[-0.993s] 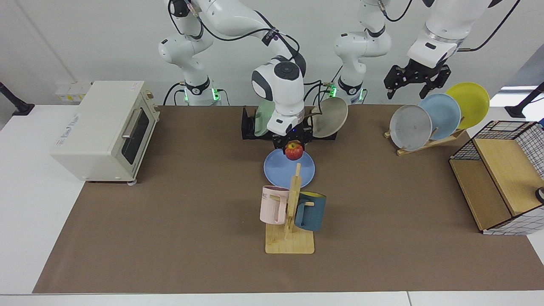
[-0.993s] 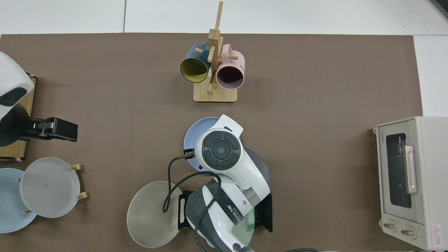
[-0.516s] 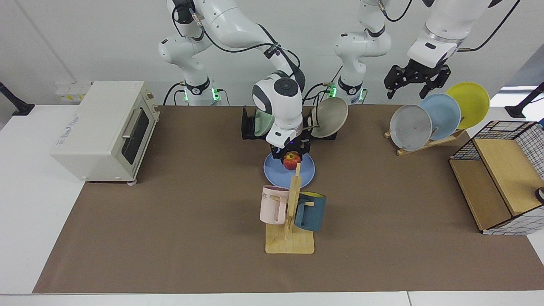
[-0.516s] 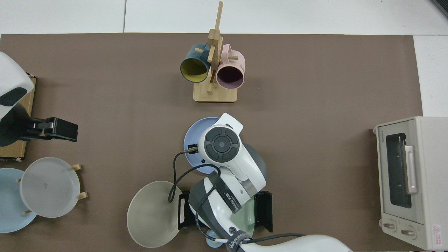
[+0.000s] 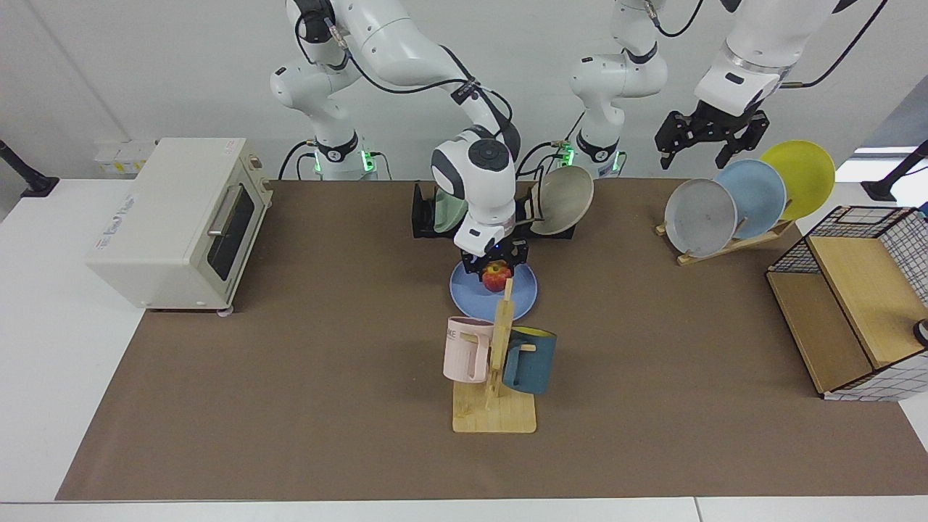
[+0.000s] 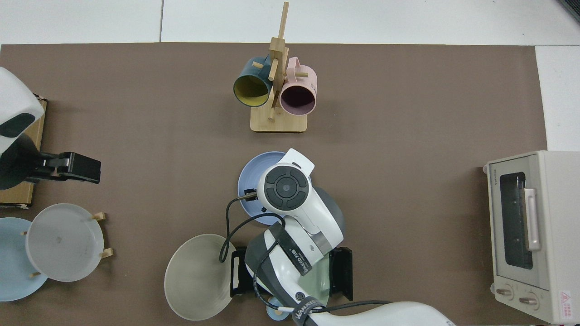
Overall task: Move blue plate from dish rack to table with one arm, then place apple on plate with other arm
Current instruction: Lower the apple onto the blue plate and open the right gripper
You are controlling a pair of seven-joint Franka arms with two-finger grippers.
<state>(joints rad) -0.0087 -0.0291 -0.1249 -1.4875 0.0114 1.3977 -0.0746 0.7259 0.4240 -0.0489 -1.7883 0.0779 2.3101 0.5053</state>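
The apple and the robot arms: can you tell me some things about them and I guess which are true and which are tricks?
1. The apple is over the blue plate, in the right gripper. True.
2. The blue plate stands in the black dish rack. False: it lies flat on the brown mat, in front of the rack.
3. The left gripper hangs open above the wooden plate rack, holding nothing. True.
4. Both mugs on the wooden mug stand are pink. False: there is a pink mug and a dark blue mug.
5. The toaster oven door is wide open. False: it is shut.
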